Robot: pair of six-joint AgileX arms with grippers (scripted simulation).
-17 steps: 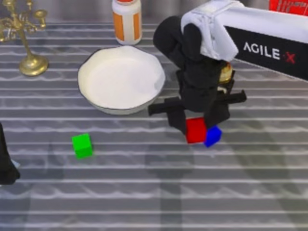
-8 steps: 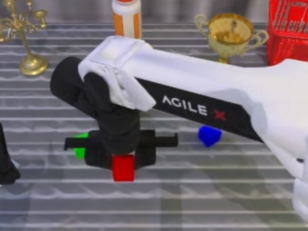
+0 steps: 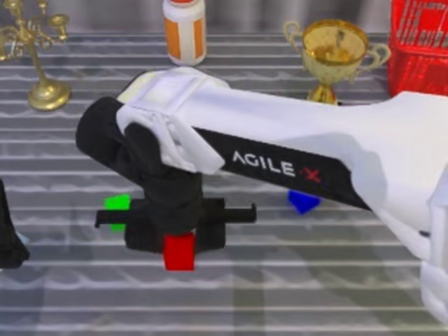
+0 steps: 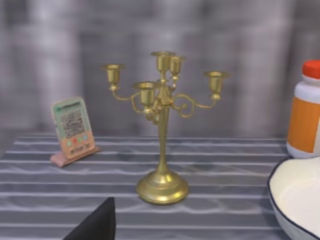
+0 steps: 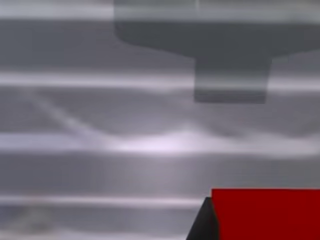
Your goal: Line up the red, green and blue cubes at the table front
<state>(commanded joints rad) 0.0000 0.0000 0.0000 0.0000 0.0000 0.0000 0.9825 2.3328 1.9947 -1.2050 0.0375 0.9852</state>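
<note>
My right gripper (image 3: 179, 241) is shut on the red cube (image 3: 179, 255), low over the table (image 3: 294, 294) left of centre, near the front. The right wrist view shows the red cube (image 5: 265, 215) against one dark fingertip (image 5: 204, 224). Just left of the gripper, the green cube (image 3: 116, 203) is partly hidden by it. The blue cube (image 3: 302, 202) sits right of centre, partly under the right arm. My left gripper (image 3: 8, 238) stays parked at the table's left edge.
A gold candelabra (image 3: 35, 56), an orange pill bottle (image 3: 185, 28), a gold trophy (image 3: 334, 49) and a red mesh basket (image 3: 420, 45) stand along the back. The white bowl (image 4: 300, 200) is mostly hidden under the right arm. A small card stand (image 4: 72, 131) stands behind the candelabra.
My right gripper carried the red cube leftward from beside the blue cube to near the green cube, then sank slightly toward the front. The blue and green cubes did not move.
</note>
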